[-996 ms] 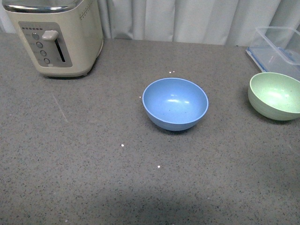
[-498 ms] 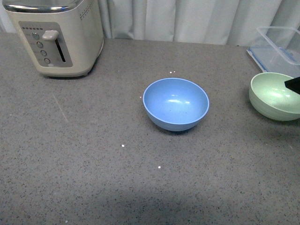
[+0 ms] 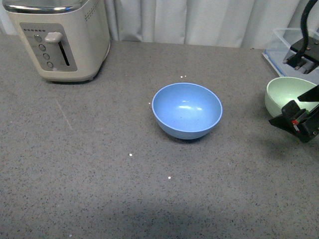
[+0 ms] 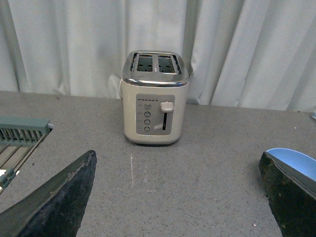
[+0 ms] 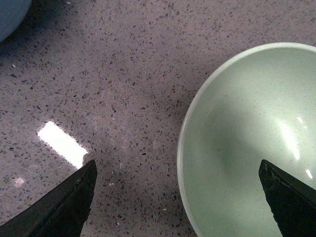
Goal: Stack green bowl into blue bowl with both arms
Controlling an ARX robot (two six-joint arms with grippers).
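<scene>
The blue bowl (image 3: pixel 187 109) stands upright and empty in the middle of the grey counter. The green bowl (image 3: pixel 281 92) stands at the right edge, partly hidden by my right gripper (image 3: pixel 289 112). In the right wrist view the right gripper (image 5: pixel 177 165) is open above the green bowl (image 5: pixel 247 143), its near rim lying between the fingers: one finger over the counter, the other over the bowl's inside. A sliver of the blue bowl (image 5: pixel 10 15) shows in a corner. My left gripper (image 4: pixel 177 168) is open and empty over bare counter, with the blue bowl's rim (image 4: pixel 301 160) beside one finger. The left arm is out of the front view.
A cream toaster (image 3: pixel 60 40) stands at the back left and also shows in the left wrist view (image 4: pixel 155 98). A clear plastic container (image 3: pixel 294 47) sits behind the green bowl. A grey-green rack (image 4: pixel 22 131) lies at the side of the left wrist view. Curtains close the back.
My right arm has come in from the right edge of the front view and now hangs over the green bowl, covering part of it. Neither bowl has moved.
</scene>
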